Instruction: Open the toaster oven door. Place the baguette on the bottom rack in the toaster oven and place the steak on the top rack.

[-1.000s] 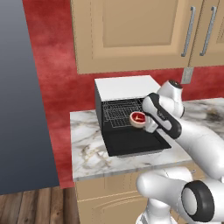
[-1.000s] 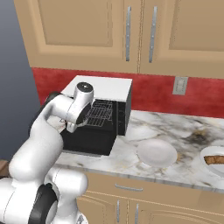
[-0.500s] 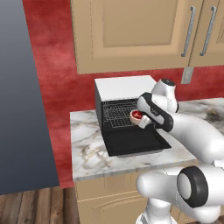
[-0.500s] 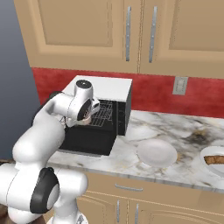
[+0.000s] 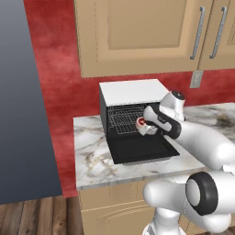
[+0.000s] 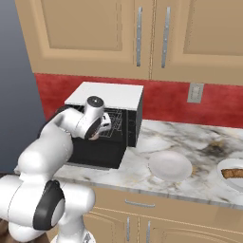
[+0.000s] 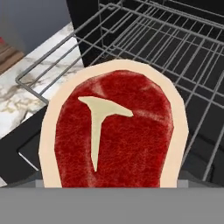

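**Steak at the oven mouth, clamped for the top rack**

Pincer (image 5: pixel 148 126) closed wide across the steak (image 7: pixel 113 131), fingertips hidden beneath the meat in the hand view. Carried tilted, face toward the hand, presumably to be levelled and settle across the wires without folding. Hovering just in front of the toaster oven (image 5: pixel 131 89), above the toaster oven door (image 5: pixel 137 149), which lies dropped flat on the bench (image 5: pixel 92 156) to leave the cavity clear.

Ahead of the meat, two wire shelves: the higher one, taken for the top rack (image 7: pixel 183 26), jutting forward with its corner over the door; the lower one, taken for the bottom rack (image 7: pixel 57 65), further back in the dark interior. Nothing resting on the wires in view.

Room tight by judgement: a shallow gap between the shelves, black side walls close on both flanks, and the protruding front wire to clear before going in. Already at upper-shelf height; needs to go forward over the rack.

Off to the far right of the bench, a brown oblong on a plate (image 6: pixel 237 182), likely the baguette (image 6: pixel 232 173), well apart from the oven.
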